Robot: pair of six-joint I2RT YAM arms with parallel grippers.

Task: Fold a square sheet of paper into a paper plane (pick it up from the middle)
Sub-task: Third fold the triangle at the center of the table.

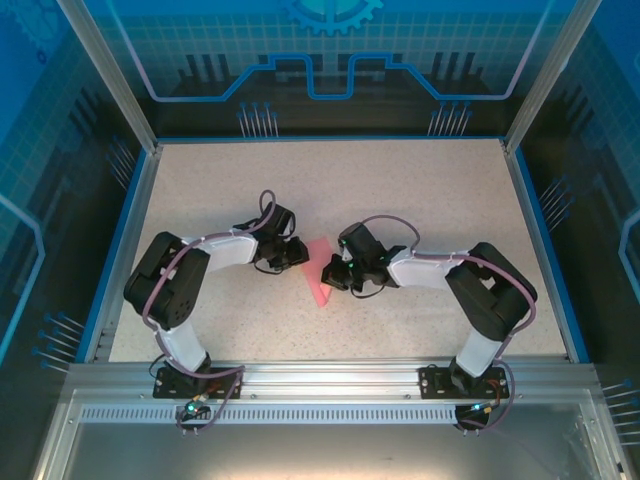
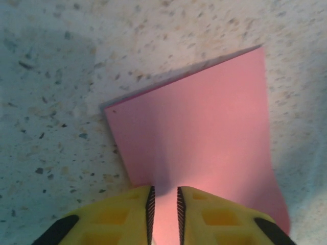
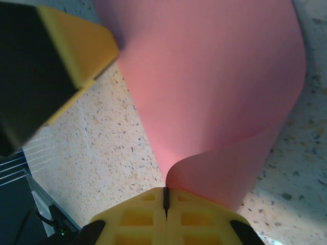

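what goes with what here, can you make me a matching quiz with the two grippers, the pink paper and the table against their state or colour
Things:
1. left gripper
2. right gripper
3. pink paper
4. table

States:
a. speckled beige
b. bent into a curve
c. shut, pinching the paper's edge
d. narrow gap between its fingers, paper showing through

Pairs: 1-d, 2-c, 3-b, 4-a

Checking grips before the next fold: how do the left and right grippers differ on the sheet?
The left gripper shows a narrow gap between its fingers; the right gripper is fully shut. The right gripper pinches a curled-up edge of the square sheet of paper; the left gripper has flat paper showing in its gap. Both are at the sheet.
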